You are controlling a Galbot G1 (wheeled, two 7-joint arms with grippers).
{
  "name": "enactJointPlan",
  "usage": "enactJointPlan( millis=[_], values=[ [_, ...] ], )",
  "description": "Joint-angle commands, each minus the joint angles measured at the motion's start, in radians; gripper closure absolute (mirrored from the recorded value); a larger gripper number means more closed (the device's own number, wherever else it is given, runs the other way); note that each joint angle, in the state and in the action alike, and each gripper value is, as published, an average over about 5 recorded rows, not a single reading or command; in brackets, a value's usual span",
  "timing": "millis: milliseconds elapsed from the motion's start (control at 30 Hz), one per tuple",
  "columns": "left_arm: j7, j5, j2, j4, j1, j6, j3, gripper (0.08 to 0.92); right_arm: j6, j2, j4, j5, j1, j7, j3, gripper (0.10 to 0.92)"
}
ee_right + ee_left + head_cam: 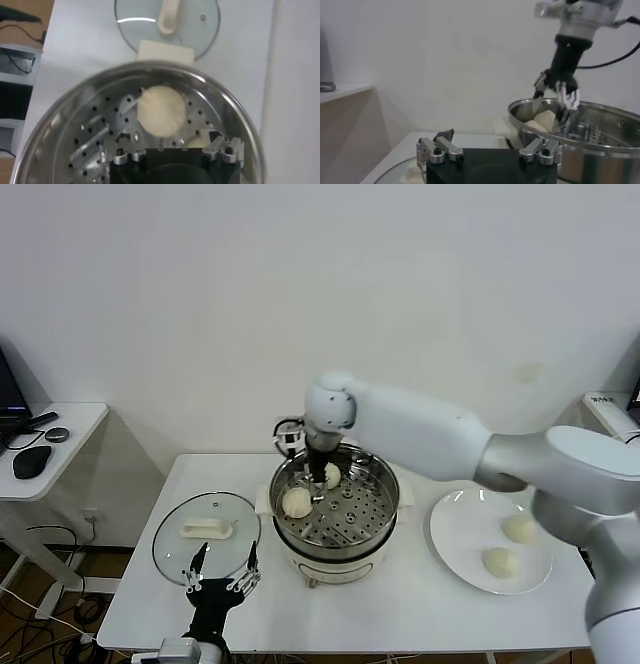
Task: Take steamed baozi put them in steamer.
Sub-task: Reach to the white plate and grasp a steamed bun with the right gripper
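Lifting the open right end effector (318, 477) straight up, clear of the baozi (297, 502) at nine o'clock in the steamer (384, 515). Avoiding nudges. Left end effector (222, 572) open, idle.

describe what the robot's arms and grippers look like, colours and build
The right arm has smooth, rounded white and silver-grey shells, ending in a slim black wrist section with a black cable beside it. The right gripper is black with silver metal finger links and dark fingertips. The left gripper has a black body, silver metal finger links fastened with dark screws, and thin black fingers.
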Motion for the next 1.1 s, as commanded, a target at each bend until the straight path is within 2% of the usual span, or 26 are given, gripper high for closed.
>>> enactJointPlan(
  millis=[33,300,500,600,733,1100],
  values=[
    [0.004,-0.006,0.003,0.009,-0.001,0.002,-0.022,0.177,0.124,-0.35,0.145,-0.009,0.032,-0.077,0.167,0.203],
    [0.006,-0.042,0.027,0.03,-0.004,0.01,-0.056,0.177,0.349,-0.738,0.242,-0.152,-0.066,-0.193,0.291,0.203],
    [0.012,-0.041,0.031,0.026,0.006,0.016,-0.077,0.177,0.454,-0.895,0.293,-0.297,-0.478,-0.211,0.562,0.203],
    [0.01,-0.036,0.029,0.034,0.017,0.015,-0.079,0.177,0.536,-0.905,0.275,-0.357,-0.719,-0.215,0.721,0.203],
    [0.006,-0.02,0.021,0.038,0.033,0.013,-0.078,0.177,0.581,-0.865,0.24,-0.426,-0.856,-0.211,0.793,0.203],
    [0.004,-0.002,0.007,0.055,0.042,0.007,-0.073,0.177,0.606,-0.757,0.18,-0.539,-0.856,-0.202,0.759,0.203]
  ],
)
